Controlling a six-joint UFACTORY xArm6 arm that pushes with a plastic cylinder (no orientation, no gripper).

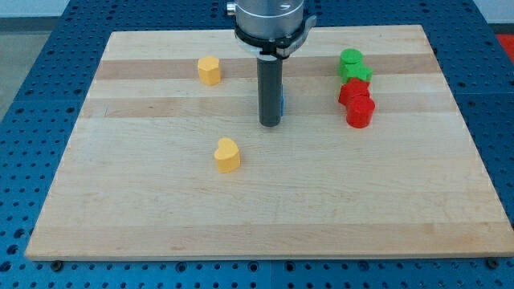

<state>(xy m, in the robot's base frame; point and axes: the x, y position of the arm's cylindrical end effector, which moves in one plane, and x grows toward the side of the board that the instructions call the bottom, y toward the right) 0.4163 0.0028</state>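
My tip (270, 124) rests on the wooden board (257, 201) a little above the middle. A blue block (282, 99) is mostly hidden behind the rod, with only a thin edge showing on its right side; it seems to touch the rod. A yellow heart-shaped block (227, 155) lies below and to the left of the tip. Another yellow block (210, 71) sits toward the view's top left. On the right, two green blocks (353, 66) stand above two red blocks (356, 103), packed in a column.
The board lies on a blue perforated table (32, 48). The arm's grey metal head (270, 24) hangs over the board's top edge.
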